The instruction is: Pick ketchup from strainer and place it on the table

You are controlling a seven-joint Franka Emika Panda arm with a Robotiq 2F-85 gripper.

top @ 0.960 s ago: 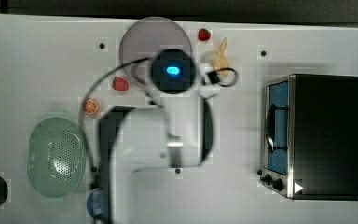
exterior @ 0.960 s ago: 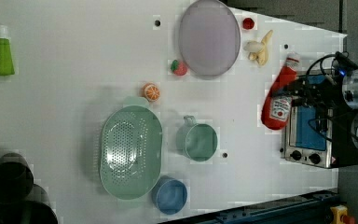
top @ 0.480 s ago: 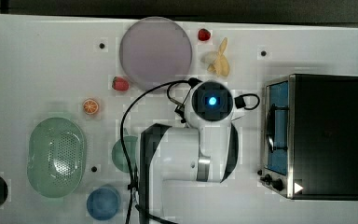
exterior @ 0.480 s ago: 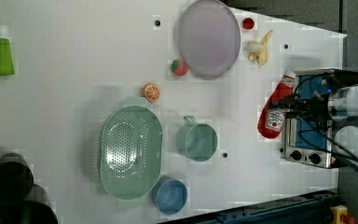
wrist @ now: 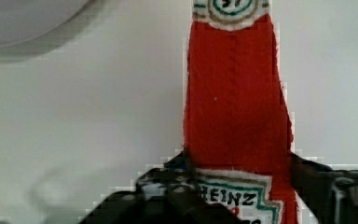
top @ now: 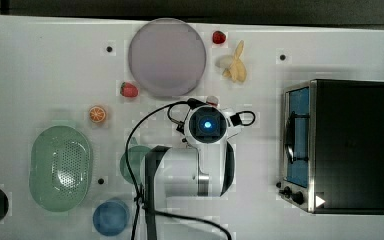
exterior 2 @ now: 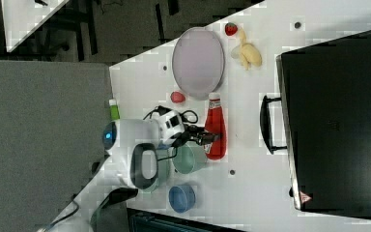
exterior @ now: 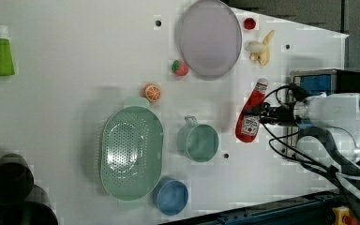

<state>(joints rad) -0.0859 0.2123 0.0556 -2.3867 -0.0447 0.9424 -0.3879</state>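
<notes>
The gripper has its dark fingers on either side of the ketchup bottle at its label, clamping it. The bottle is held flat above the white table, white cap toward the grey-lilac plate, between the green cup and the black toaster oven, well apart from the pale green strainer.
</notes>
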